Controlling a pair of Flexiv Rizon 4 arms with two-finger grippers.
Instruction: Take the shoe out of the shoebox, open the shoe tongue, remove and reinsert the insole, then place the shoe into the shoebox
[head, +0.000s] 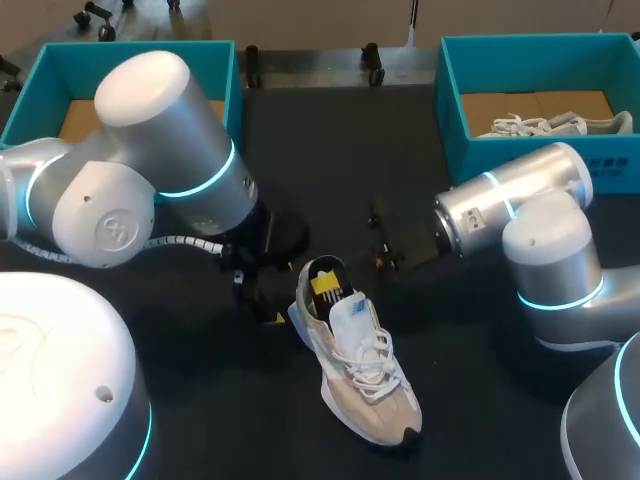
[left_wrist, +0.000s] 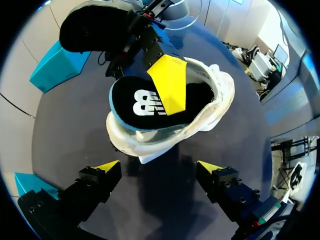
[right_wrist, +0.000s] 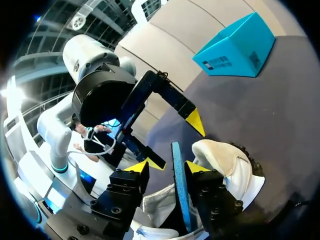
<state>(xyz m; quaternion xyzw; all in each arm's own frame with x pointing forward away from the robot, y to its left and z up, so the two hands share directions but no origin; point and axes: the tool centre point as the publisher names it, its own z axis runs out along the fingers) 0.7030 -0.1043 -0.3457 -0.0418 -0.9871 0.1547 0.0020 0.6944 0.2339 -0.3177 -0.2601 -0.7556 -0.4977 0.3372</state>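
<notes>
Shoe (head: 365, 380) mid-table; insole (left_wrist: 137, 102) raised at its heel, between our right gripper's (right_wrist: 169, 166) spread fingers; left gripper (left_wrist: 157, 165) spread beside the heel; pushed crooked, insole may fold.

In the head view the left arm (head: 150, 150) is leaving the left gripper's fingers in view, but blocking much of the left shoebox (head: 60, 60). In the right wrist view the shoe (right_wrist: 225, 165) is being cut off at the view's edge, and the insole (right_wrist: 178, 190) is showing only its blue edge.
</notes>
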